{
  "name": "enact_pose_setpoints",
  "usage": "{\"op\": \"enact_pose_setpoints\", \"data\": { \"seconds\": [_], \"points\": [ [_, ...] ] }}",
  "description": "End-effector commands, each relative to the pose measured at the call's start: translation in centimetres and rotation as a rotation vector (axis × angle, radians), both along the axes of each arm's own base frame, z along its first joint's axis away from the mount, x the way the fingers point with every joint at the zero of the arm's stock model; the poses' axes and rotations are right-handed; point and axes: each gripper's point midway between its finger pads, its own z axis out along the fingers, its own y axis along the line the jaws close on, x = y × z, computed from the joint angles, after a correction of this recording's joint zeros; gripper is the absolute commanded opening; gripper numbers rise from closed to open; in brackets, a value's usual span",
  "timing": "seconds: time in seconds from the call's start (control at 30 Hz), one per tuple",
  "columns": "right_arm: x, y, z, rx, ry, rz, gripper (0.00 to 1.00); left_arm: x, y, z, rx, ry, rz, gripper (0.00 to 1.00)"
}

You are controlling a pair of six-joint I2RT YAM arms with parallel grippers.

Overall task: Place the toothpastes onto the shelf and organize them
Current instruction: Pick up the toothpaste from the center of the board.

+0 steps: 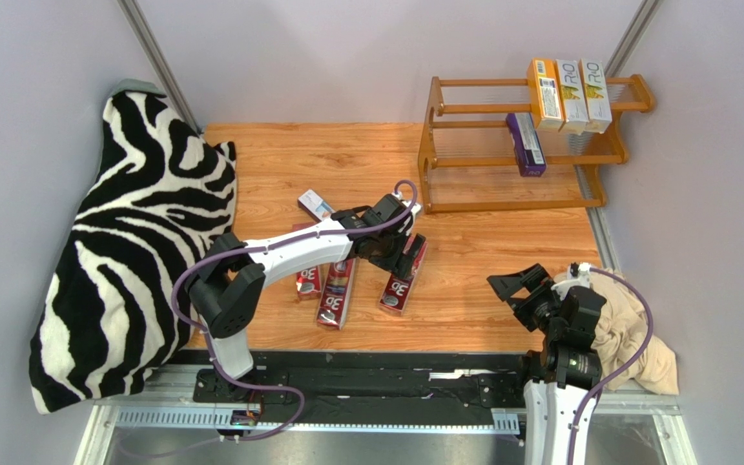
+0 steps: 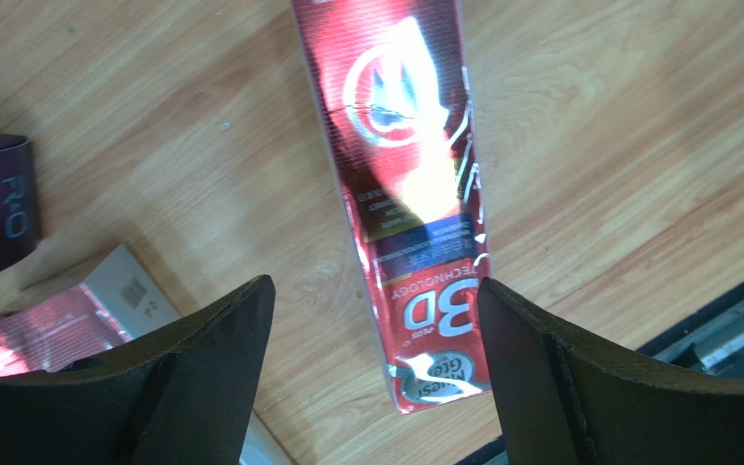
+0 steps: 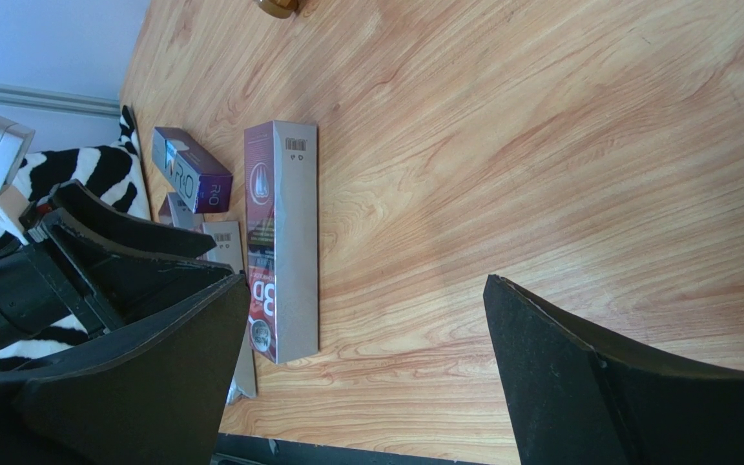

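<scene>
The left claw (image 2: pixel 374 291) gapes wide and empty over a red toothpaste carton (image 2: pixel 400 145) mid-desk (image 1: pixel 483 262); the right claw (image 1: pixel 519 291), at four o'clock, spreads wide, holding nothing.

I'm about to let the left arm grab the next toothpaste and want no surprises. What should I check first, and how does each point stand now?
1. The left gripper is open: ok.
2. The red carton lies between its fingers: ok, slightly off-centre.
3. Gripper low enough to close on it: cannot tell.
4. The neighbouring red carton is clear of the fingers: cannot tell, one finger hides part of it.
5. The shelf has free room: ok, beside the purple carton.
6. The right gripper is out of the way: ok, open, apart.
</scene>
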Motion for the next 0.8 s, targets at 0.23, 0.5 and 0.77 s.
{"op": "enact_pose_setpoints", "data": {
  "seconds": [0.23,0.5,0.77],
  "points": [
    [-0.3,1.1,-0.5,0.011,-0.015,0.071,0.95,8.1,6.9,5.0,-0.098,-0.045,0.339,0.87],
    [-0.4,1.4,-0.4,0.016,-0.022,0.094,0.95,12.4,12.1,2.9,-0.195,0.108,0.616,0.89],
    [-0.5,1.6,-0.3,0.019,-0.026,0.113,0.95,14.4,12.4,0.5,-0.135,0.16,0.65,0.88]
  ]
}}
